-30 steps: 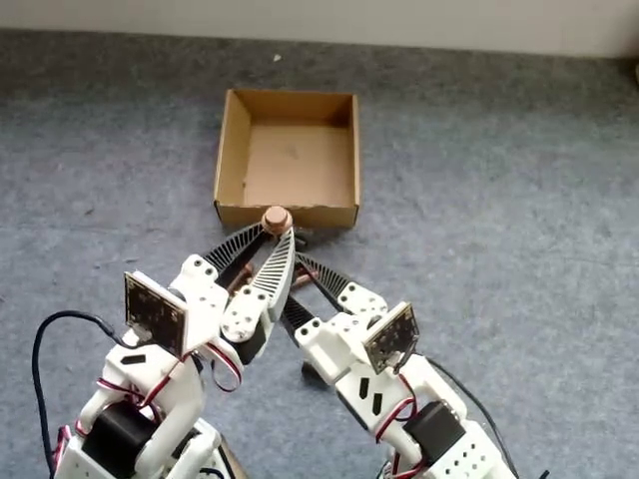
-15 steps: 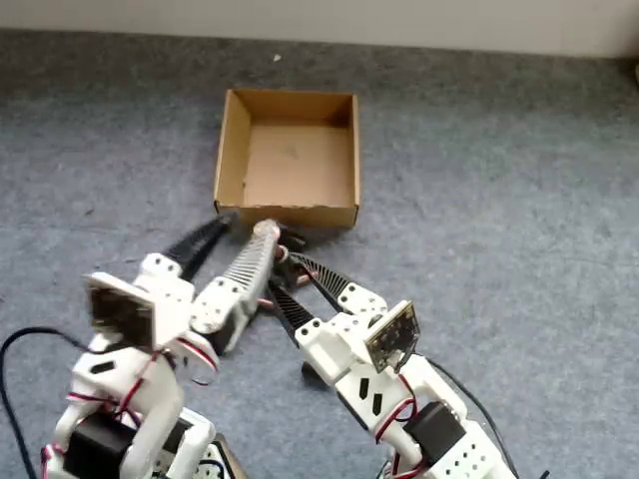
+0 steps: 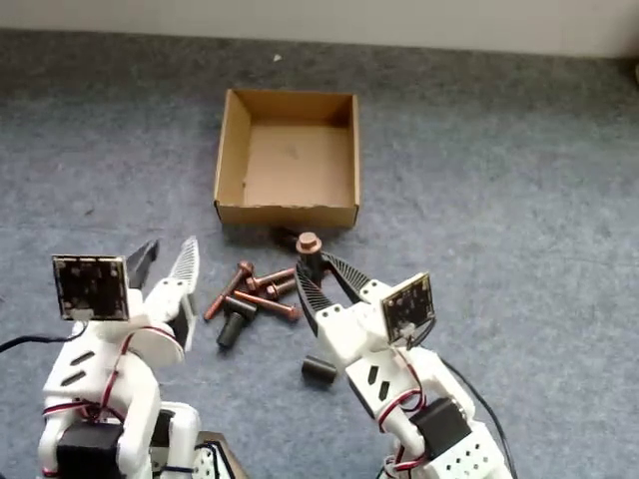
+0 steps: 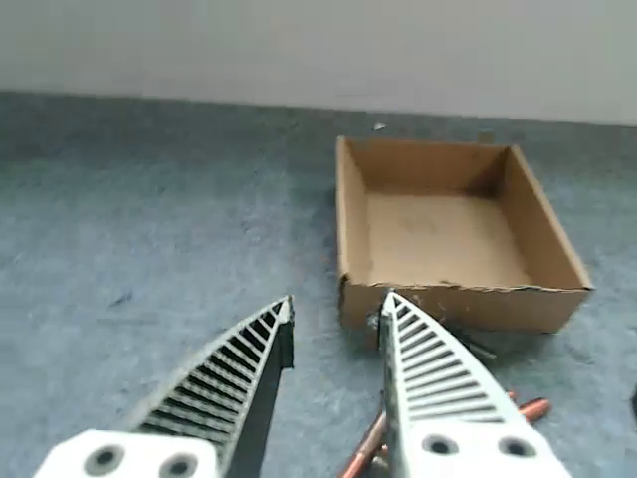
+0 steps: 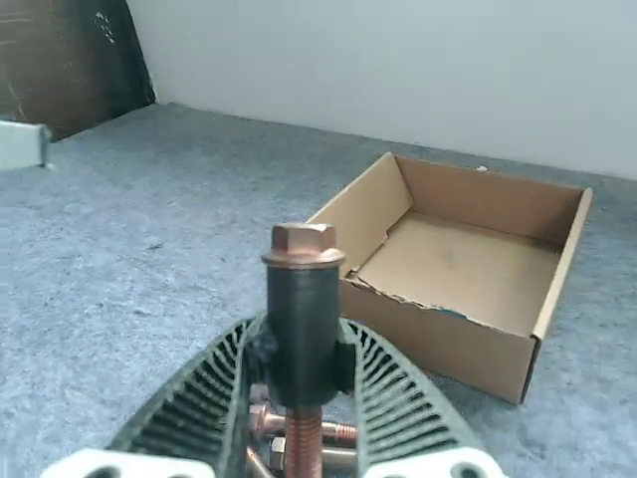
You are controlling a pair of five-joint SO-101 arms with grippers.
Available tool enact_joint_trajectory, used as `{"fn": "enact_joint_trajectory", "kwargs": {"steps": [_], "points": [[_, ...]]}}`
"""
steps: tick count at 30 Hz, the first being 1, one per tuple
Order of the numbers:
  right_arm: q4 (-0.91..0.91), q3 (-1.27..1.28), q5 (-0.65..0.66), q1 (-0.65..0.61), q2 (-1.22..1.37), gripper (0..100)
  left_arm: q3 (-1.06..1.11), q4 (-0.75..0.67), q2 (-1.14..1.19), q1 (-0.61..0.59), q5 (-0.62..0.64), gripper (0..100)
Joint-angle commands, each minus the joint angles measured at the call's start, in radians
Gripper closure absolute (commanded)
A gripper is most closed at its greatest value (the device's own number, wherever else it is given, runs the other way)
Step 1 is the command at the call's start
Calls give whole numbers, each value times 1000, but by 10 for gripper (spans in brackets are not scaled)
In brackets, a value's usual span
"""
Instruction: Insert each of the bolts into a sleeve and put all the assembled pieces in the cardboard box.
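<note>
At 6 o'clock from the cardboard box (image 3: 287, 214) in the high view, just off its front wall, the right claw (image 3: 315, 262) is clamped on a black sleeve (image 5: 302, 319) with a copper bolt (image 3: 308, 242) standing in it. From above, that piece is little more than a flanged hex head. The right wrist view gives the rest: a smooth round sleeve held upright between dark, ribbed fingers (image 5: 199, 408), the bolt's head capping it and a threaded shank coming out beneath. The left claw (image 3: 167, 254) sits at 9 o'clock of the loose bolts (image 3: 262, 287), its ribbed, tapering fingers (image 4: 428, 368) apart and holding nothing. Its wrist view looks between them to the box, whose brown front wall has a ragged upper edge. The loose bolts, four of them, lie crossed on the grey, felt-like cover of the bench (image 3: 499, 200), copper-coloured with flanged heads. The high view alone takes in four loose sleeves, short black cylinders: two (image 3: 232, 324) just beside the pile at 7 o'clock, one in the shadow by the box's front wall, the other (image 3: 319, 370) apart at 5 o'clock, near the right arm's white housing.
</note>
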Motion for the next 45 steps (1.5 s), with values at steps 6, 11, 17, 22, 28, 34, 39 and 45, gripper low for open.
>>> {"fn": "enact_joint_trajectory", "kwargs": {"steps": [6,11,17,22,28,34,39,45], "points": [[5,64,-5,59,-25,995,234,15,2,-337,-130,839],[1,-107,-3,58,16,995,401,15,2,-364,-219,839],[-113,-386,-2,59,444,995,503,15,2,-364,-333,839],[-334,-613,-2,62,889,995,513,15,2,-360,-336,836],[-562,-885,-2,147,1365,995,530,15,2,-360,-336,836],[-598,-1106,-2,189,1739,989,530,15,2,-361,-336,836],[-598,-1167,-3,193,1867,846,529,15,2,-363,-336,835],[-596,-1168,-3,193,1863,818,529,15,2,-363,-336,835]]}}
